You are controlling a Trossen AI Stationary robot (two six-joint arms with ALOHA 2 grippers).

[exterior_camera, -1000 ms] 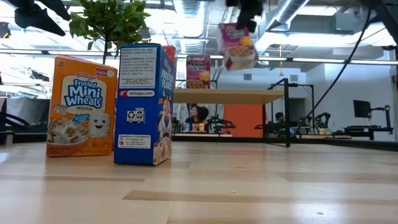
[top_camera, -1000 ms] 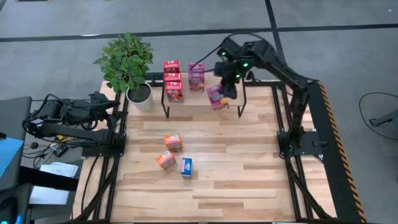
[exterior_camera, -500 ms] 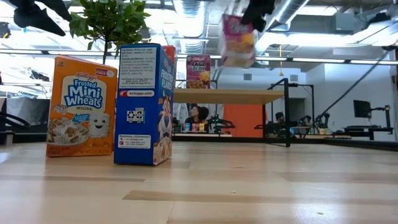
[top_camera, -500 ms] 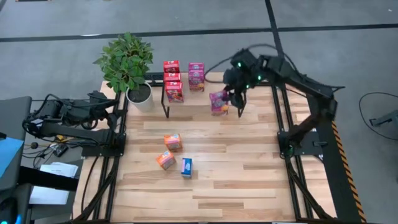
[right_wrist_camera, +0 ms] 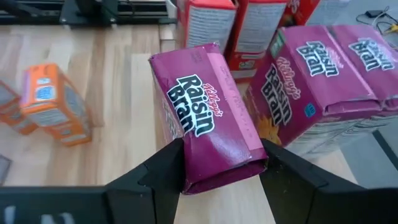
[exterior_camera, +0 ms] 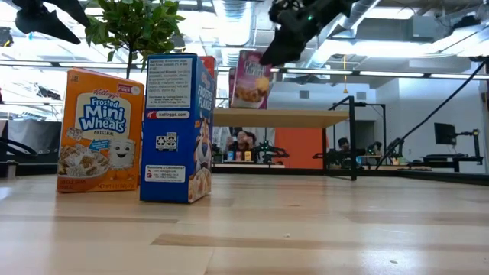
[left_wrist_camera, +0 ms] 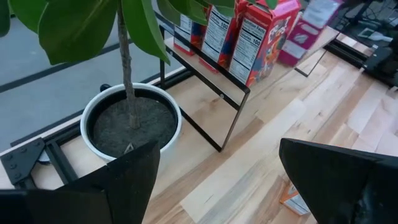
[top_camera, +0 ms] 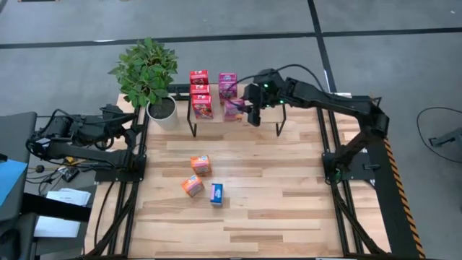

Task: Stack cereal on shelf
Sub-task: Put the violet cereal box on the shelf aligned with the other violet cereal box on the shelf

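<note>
While the right tool (right_wrist_camera: 214, 163) grips a magenta Raisin Bran box (right_wrist_camera: 208, 115) by its end, that box hangs over the shelf (top_camera: 268, 110), just beside two more magenta boxes (top_camera: 228, 85) and, at their nine o'clock, a row of red boxes (top_camera: 200, 92) already standing on the light-wood board. On the plank worktop (top_camera: 289, 188) toward six o'clock from the shelf lie two orange boxes (top_camera: 196, 175) and a blue box (top_camera: 216, 193), well apart from the shelf. A potted plant (top_camera: 148, 76) stands at the shelf's nine o'clock. The left tool (top_camera: 128, 121) waits open near the pot, at the worktop's edge. Grey floor (top_camera: 216, 22) surrounds the worktop; the low view shows a lit room with ceiling pipes (exterior_camera: 229, 11) beyond.
</note>
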